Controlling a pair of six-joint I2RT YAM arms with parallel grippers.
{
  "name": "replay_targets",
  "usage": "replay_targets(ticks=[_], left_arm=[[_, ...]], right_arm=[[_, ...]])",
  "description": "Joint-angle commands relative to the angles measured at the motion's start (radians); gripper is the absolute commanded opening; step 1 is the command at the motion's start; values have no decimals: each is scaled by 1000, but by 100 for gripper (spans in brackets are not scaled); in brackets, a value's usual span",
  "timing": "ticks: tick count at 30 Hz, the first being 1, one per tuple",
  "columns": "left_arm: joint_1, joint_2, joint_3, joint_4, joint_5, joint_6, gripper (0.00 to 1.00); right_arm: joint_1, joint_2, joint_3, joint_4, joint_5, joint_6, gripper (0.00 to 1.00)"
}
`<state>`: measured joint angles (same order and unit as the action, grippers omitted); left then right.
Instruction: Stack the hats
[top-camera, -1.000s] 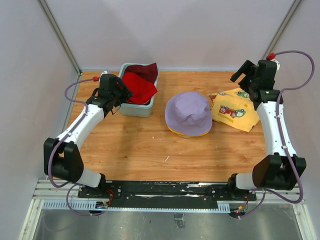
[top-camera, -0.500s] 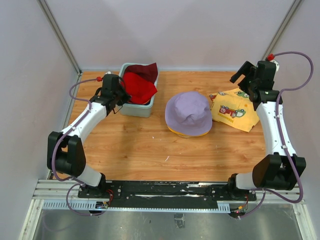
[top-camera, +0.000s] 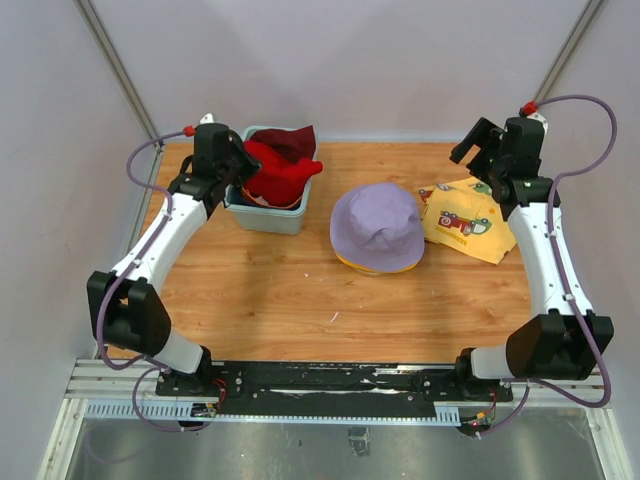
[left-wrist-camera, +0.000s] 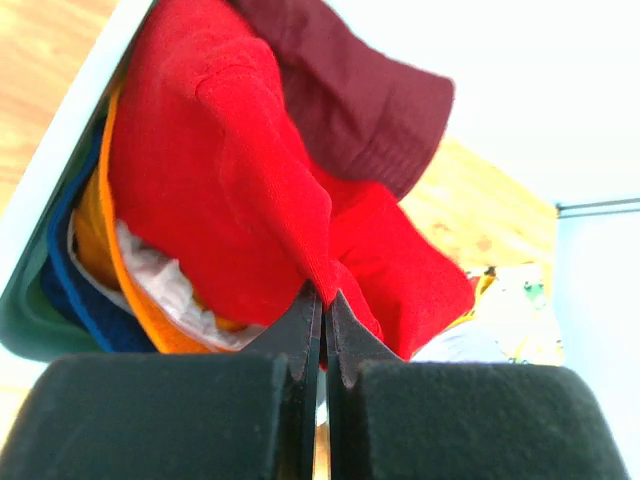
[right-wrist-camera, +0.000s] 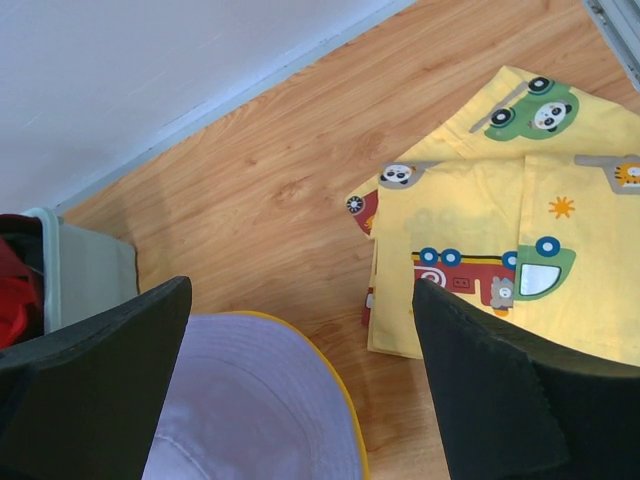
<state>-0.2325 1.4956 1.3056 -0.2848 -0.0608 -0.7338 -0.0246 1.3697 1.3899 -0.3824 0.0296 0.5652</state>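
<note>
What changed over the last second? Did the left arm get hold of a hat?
Yes. The left gripper moved in over the teal tub, shut on a fold of the red hat and has pulled it up into a bunch above the rim. The right gripper barely shifted and stays open. The lavender hat and the car-print cloth have not moved.

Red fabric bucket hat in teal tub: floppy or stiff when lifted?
Probably floppy: the red fabric hat bunches at the shut left gripper. Likely light: thin cloth. The maroon fabric hat lying against it may drag along.
</note>
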Motion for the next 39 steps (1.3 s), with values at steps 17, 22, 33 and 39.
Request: replay_targets(ticks=[17,22,33,39], left_arm=[[31,-46,302,98,230,-24,0],[52,-24,344,180,378,-126,1],[65,8,267,588,652,-482,0],[62,8,167,809,698,-666,1]], right_arm=[[176,-22,171,-14,-75,19,93],[174,-31,146,58,-245,175,94],[175,-99,-107,393,-530,635,95],[190,-132,-230,585,-589,842,97]])
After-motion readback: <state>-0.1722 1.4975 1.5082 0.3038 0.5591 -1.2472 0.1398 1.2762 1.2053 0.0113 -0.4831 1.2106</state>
